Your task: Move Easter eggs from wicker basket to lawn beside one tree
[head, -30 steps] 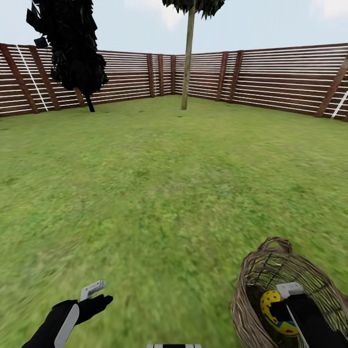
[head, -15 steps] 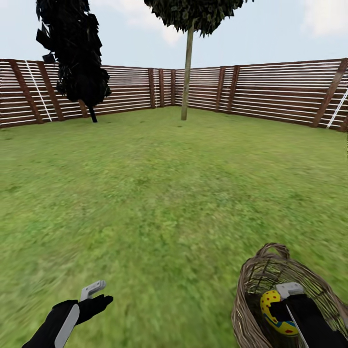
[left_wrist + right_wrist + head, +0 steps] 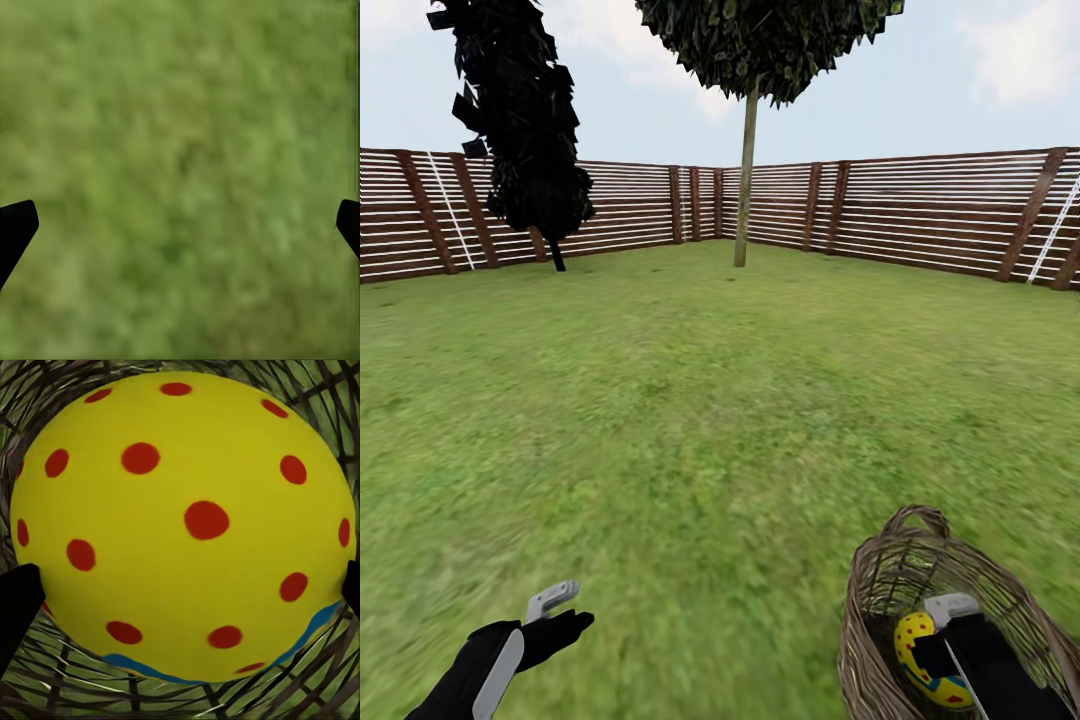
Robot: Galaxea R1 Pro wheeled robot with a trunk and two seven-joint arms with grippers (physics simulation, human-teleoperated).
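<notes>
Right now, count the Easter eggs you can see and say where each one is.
1. One Easter egg lies inside the wicker basket, directly ahead of the right gripper, whose fingertips flank it. Others may be hidden under the arm or behind the basket wall.

A wide stretch of green grass (image 3: 690, 400) runs back to a fence (image 3: 920, 215) of dark brown posts and pale horizontal slats that closes the garden on all visible sides, meeting in a far corner. A thin-trunked, round-crowned tree (image 3: 745, 180) stands before that corner, a dark conifer (image 3: 525, 150) beside it. Overhead, pale blue sky (image 3: 960, 90) with soft white clouds gives even daylight.
</notes>
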